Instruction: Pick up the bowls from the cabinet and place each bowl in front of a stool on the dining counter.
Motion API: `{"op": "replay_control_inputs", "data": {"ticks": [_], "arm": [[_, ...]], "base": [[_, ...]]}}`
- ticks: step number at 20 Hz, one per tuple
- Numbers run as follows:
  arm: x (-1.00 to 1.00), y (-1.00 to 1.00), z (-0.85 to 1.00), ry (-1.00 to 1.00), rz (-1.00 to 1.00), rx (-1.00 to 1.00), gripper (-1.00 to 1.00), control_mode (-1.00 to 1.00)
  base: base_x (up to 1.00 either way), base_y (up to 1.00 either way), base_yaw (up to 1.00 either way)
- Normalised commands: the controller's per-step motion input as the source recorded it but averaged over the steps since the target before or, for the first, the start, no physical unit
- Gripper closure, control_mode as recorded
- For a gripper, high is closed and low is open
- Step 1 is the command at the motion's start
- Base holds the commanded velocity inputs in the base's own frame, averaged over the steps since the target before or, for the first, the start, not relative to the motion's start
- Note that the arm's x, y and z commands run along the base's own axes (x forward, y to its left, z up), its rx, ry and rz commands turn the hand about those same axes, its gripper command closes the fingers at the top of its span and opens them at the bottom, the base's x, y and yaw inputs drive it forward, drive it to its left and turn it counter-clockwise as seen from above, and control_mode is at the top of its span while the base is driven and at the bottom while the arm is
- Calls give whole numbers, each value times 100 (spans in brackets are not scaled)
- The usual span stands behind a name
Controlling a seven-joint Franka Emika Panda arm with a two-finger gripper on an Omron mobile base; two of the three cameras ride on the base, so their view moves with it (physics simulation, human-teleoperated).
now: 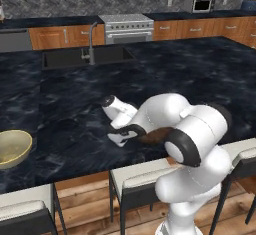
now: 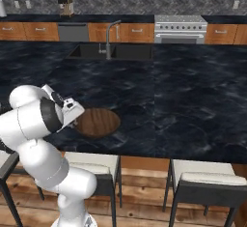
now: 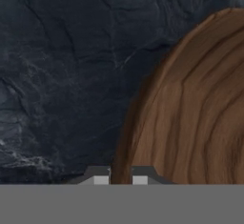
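Beige bowl (image 1: 12,148): set down at the dining counter's (image 1: 200,79) near edge, before a stool (image 1: 25,210). Wooden bowl (image 2: 98,122): near edge, above another stool (image 2: 94,165), rim pinched in the closed gripper (image 3: 120,176). Judged remaining: release.

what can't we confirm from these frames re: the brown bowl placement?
- Wooden bowl: left base view, the arm hides most of it; hand view, the right edge cuts it off.
- Gripper shut on the rim, but whether the bowl rests on the dining counter or hangs just above can't be told.
- Beige bowl: cut by the left edge, left base view.
- Cabinet: out of frame, hand view.
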Motion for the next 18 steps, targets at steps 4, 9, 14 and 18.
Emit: {"op": "replay_control_inputs", "data": {"ticks": [4,9,14,18], "arm": [[42,28,-12,0,-4,0,100,-100],[46,29,-9,0,-2,0,100,-100],[35,27,-10,0,-1,0,100,-100],[5,19,-21,1,0,0,100,-100]], "base": [[0,0,0],[0,0,0],[0,0,0],[0,0,0]]}}
